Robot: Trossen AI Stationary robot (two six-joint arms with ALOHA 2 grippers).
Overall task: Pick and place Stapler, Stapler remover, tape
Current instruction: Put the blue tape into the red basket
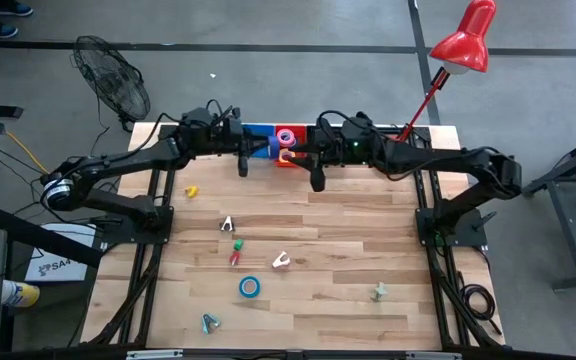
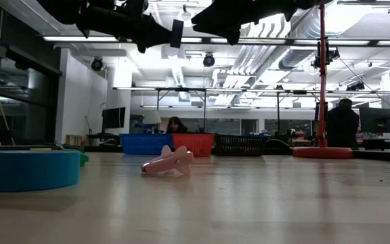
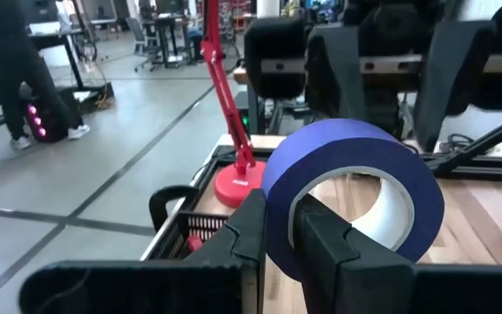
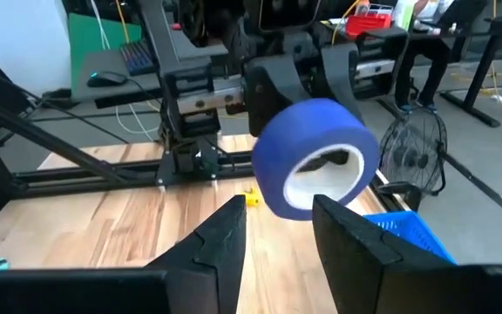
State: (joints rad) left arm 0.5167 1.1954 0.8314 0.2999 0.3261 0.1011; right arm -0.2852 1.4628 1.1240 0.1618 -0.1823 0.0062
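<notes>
- Your left gripper (image 3: 281,225) holds a blue tape roll (image 3: 351,187). Its two fingers are pinched tight on the wall of the ring, one finger inside the hole and one outside.
- The roll is up in the air, not on the table. It stands on its edge, and you can see the white inside of the ring.
- In the high view, the left gripper is right by the blue basket (image 1: 258,133), at the far edge of the table. I cannot tell from up there if the roll is over the basket or just beside it.
- Your right gripper (image 4: 277,231) is near the blue basket too, facing the held roll. Its fingers are partly apart, with the held roll showing beyond them, so it holds nothing.
- A red basket (image 1: 286,160) touches the blue basket on its right side. A pink tape roll (image 1: 286,135) lies in it.
- A second blue tape roll (image 1: 250,287) lies flat on the table, well away from the blue basket, toward the near edge.
- A pale stapler remover (image 1: 281,261) lies between that flat roll and the blue basket.
- A small yellow thing (image 1: 191,190) lies near the blue basket, on its left side.
- A red lamp (image 1: 465,40) stands far off to the right of the blue basket, at the table's corner.
</notes>
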